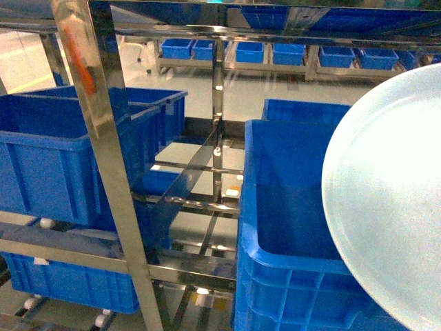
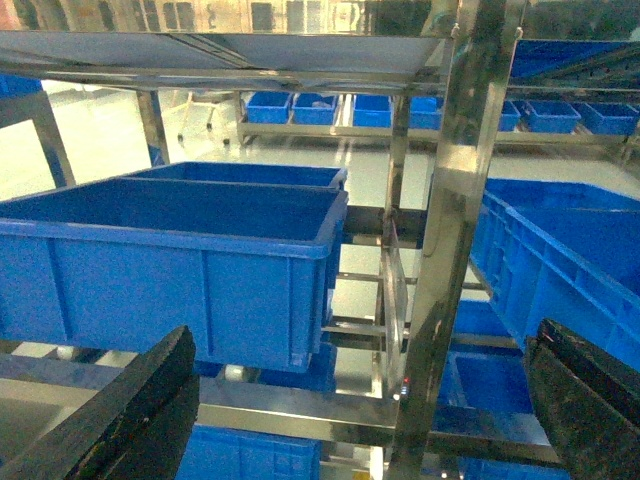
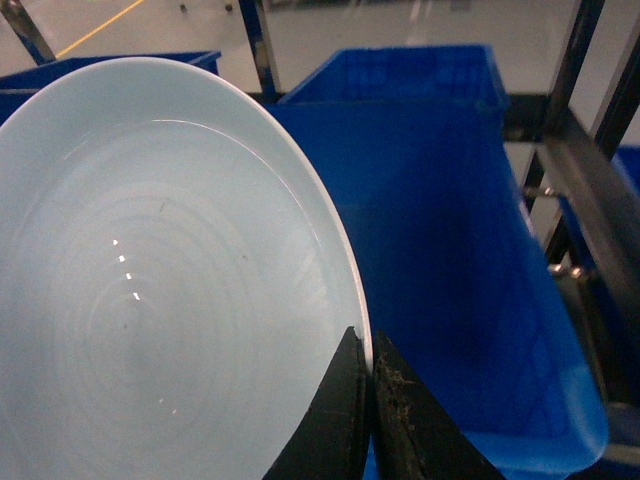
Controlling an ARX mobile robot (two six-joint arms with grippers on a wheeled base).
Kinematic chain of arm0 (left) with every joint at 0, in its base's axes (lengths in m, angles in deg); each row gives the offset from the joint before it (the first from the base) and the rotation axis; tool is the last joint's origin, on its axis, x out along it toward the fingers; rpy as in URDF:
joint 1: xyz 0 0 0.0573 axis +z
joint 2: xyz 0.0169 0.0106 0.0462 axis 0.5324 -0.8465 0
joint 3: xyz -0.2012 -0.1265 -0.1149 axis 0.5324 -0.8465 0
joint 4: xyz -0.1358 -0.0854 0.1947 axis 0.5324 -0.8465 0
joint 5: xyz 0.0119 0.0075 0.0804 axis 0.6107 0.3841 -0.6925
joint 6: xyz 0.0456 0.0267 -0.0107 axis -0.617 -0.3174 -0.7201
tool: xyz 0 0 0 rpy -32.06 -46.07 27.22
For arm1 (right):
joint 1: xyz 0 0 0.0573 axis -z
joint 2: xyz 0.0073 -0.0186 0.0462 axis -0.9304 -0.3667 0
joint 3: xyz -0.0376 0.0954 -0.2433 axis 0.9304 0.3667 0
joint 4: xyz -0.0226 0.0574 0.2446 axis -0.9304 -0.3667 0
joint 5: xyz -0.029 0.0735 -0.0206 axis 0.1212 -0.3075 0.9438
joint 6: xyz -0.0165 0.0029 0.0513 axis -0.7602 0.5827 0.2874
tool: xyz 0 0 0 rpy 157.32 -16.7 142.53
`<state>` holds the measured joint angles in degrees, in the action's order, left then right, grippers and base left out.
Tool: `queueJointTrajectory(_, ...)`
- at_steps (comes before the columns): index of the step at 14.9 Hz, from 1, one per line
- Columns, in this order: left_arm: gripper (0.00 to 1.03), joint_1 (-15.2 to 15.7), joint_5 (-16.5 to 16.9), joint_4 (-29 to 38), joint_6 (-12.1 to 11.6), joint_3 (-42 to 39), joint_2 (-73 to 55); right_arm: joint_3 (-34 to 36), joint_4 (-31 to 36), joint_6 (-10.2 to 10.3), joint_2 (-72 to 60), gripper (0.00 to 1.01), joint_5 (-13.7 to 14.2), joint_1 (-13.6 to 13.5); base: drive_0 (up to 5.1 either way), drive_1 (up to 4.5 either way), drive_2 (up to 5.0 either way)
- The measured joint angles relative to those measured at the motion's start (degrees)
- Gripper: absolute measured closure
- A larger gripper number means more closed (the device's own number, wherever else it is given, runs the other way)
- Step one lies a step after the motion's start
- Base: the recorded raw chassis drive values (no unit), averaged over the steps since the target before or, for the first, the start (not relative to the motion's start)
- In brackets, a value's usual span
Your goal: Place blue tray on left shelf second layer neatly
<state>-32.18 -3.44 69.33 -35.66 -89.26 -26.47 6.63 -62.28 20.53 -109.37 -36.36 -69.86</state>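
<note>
Between right gripper (image 3: 368, 400) fingers: blue tray (image 3: 150, 290)

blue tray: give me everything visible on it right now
The blue tray is pale sky-blue, smooth and glossy, a shallow dish with a low rim and faint concentric rings. It looks empty. It is held tilted in the air above a deep blue crate, touching no shelf. The right gripper pinches its rim, jaws closed on the edge. Nothing else touches it.

Blue tray (image 3: 150, 290) — pale, tilted, held aloft.
</note>
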Motion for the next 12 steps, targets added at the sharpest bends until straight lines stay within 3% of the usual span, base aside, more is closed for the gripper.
queueJointTrajectory(2, 0.05, 0.0, -0.02, 0.0, 0.0, 0.0, -0.02, -0.66, -3.65, 8.02, -3.69, 0.99, -2.84, 2.21, -1.6, -1.57, -1.6)
queueJointTrajectory(5, 0.05, 0.0, 0.0, 0.0, 0.0, 0.0, 0.0, -2.25, -2.6, 16.81, -11.89, 0.99, -3.15, 3.69, -0.5, -0.52, -0.5)
queueJointTrajectory(6, 0.05, 0.0, 0.0, 0.0, 0.02, 0.0, 0.0, -3.1, -1.36, 18.84, -14.99, 0.99, -2.91, 3.82, 0.0, 0.0, 0.0)
queueJointTrajectory(10, 0.05, 0.0, 0.0, 0.0, 0.0, 0.0, -0.02, -8.61, -1.46, 23.61, -20.37, 0.99, -1.2, 4.0, 0.0, 0.0, 0.0)
queueJointTrajectory(12, 0.05, 0.0, -0.02, 0.0, 0.0, 0.0, 0.0, -11.32, 0.39, 26.93, -24.72, 0.99, 1.6, 3.91, 0.0, 0.0, 0.0)
